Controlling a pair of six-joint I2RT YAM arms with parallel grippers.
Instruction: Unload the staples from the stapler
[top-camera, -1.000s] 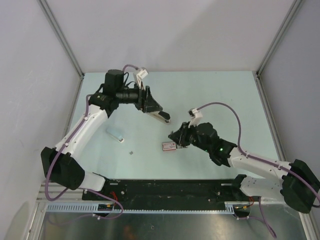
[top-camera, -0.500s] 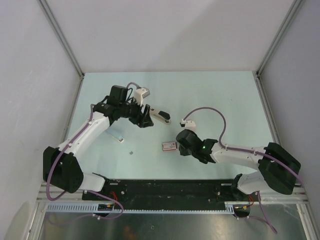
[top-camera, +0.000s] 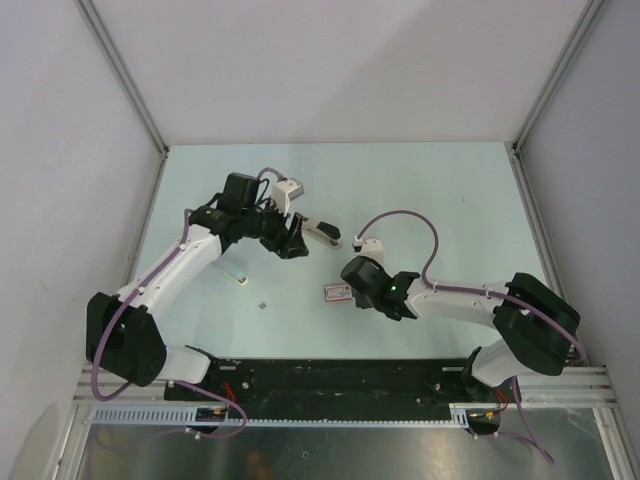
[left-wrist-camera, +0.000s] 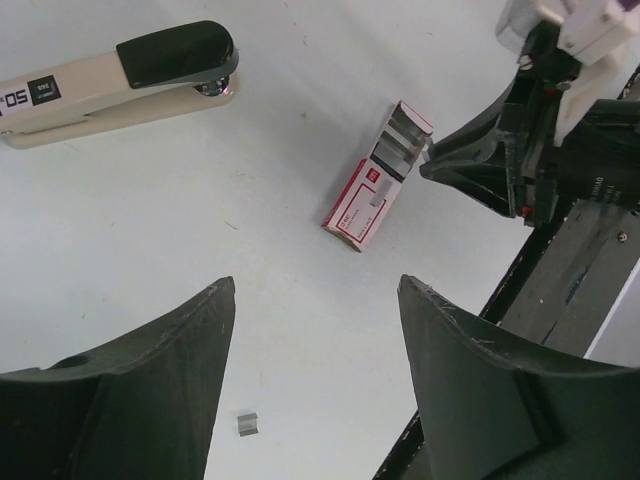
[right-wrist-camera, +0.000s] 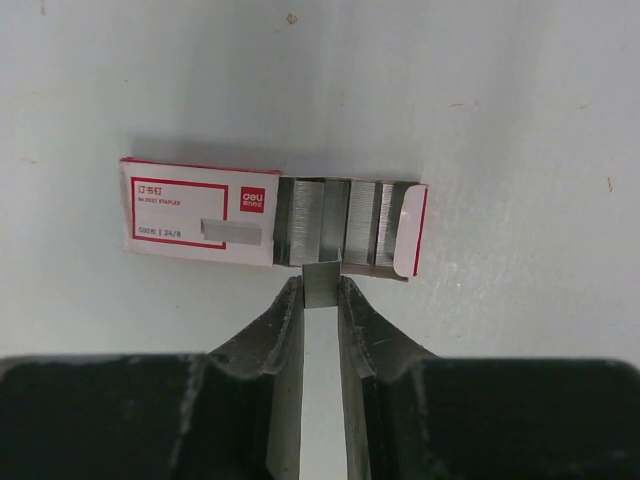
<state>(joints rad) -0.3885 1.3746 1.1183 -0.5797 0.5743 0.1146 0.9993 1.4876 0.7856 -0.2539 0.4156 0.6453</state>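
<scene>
Since a second ago the right arm has dropped low over the desk. The right claw (right-wrist-camera: 320, 290) is closed to a narrow gap on a short strip of staples (right-wrist-camera: 321, 278) at the open end of the red-and-white box (right-wrist-camera: 200, 212), probably to slide it in beside the rest. The left claw (left-wrist-camera: 315, 290) has drawn back and hangs wide open and empty, leaving the stapler (left-wrist-camera: 110, 75) lying free near the desk's middle, likely the source of that strip. The desk (top-camera: 440, 190) is pale green and lightly specked, closed in by plain grey walls (top-camera: 350, 70) on three sides.
</scene>
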